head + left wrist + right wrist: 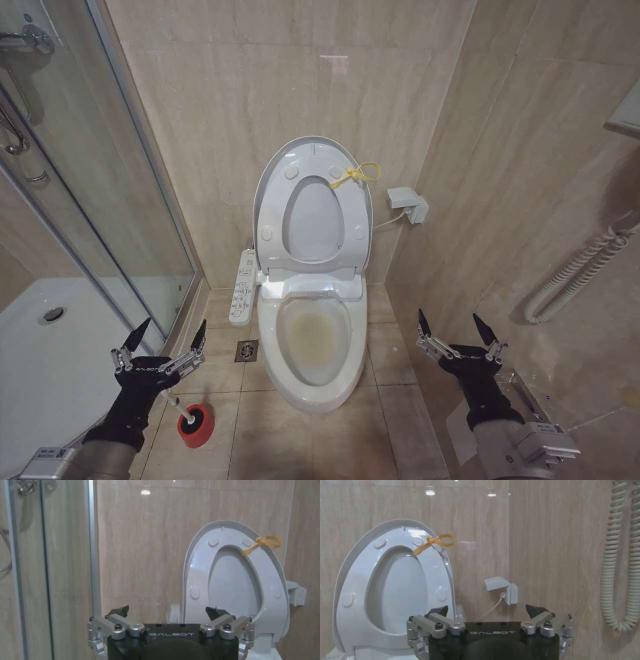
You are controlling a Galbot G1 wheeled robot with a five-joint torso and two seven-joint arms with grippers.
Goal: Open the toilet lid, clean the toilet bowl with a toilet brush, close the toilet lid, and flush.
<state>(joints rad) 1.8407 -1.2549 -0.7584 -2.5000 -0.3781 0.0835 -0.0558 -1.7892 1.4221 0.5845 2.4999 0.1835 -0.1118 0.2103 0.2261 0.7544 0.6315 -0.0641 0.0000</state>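
The toilet lid (312, 200) was raised above the stained toilet bowl (312, 345). Left of the bowl, the spread left gripper (160, 345) was poised over the toilet brush (190, 415); its handle should be gripped squarely. The right gripper (455, 335) was held spread right of the bowl.

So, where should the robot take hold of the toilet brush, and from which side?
Grip the thin white handle of the toilet brush, above the red cup that holds its head. The handle leans up toward the left hand, which hovers open just above it, so coming down from above with that hand looks easiest. The right hand is open beyond the toilet bowl.
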